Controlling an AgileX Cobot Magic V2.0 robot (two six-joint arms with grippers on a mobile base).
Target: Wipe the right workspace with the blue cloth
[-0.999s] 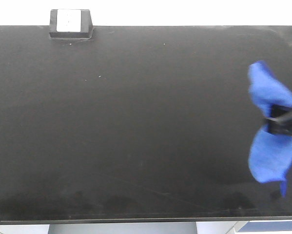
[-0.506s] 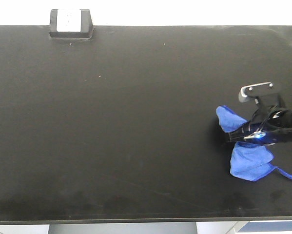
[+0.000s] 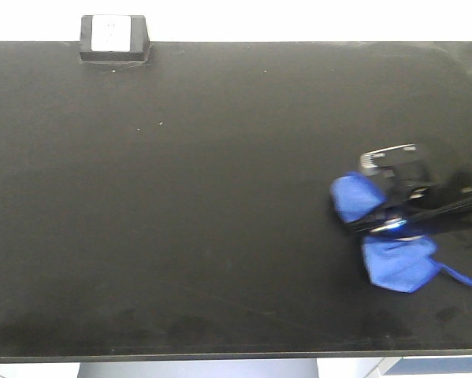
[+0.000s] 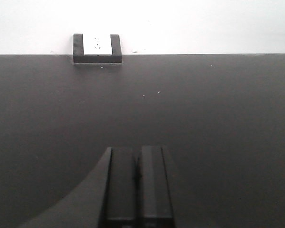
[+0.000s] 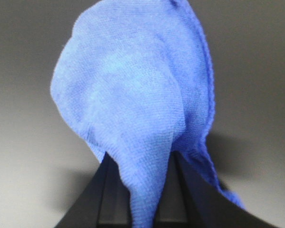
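Note:
The blue cloth point(image 3: 393, 260) lies bunched on the black benchtop point(image 3: 220, 197) of the right workspace, at its right side, with a thin strand trailing right. My right gripper point(image 3: 369, 224) reaches in from the right edge and is shut on the cloth's middle. Close up, the blue cloth point(image 5: 132, 95) billows ahead of the right gripper point(image 5: 144, 164), pinched between the two dark fingers point(image 5: 111, 185). My left gripper point(image 4: 138, 154) hovers low over bare benchtop point(image 4: 218, 118), its two fingers pressed together with nothing between them. Only a dark bit of it shows in the front view, at the bottom left corner.
A small black outlet box with a white face point(image 3: 113, 38) stands at the back left edge of the bench; the same outlet box point(image 4: 97, 47) sits against the white wall point(image 4: 204, 23) in the left wrist view. The bench's front edge point(image 3: 220, 356) runs along the bottom.
The right gripper has come in from the right edge and moved leftward, lowering the cloth onto the bench and dragging it left. The left arm has not visibly moved.

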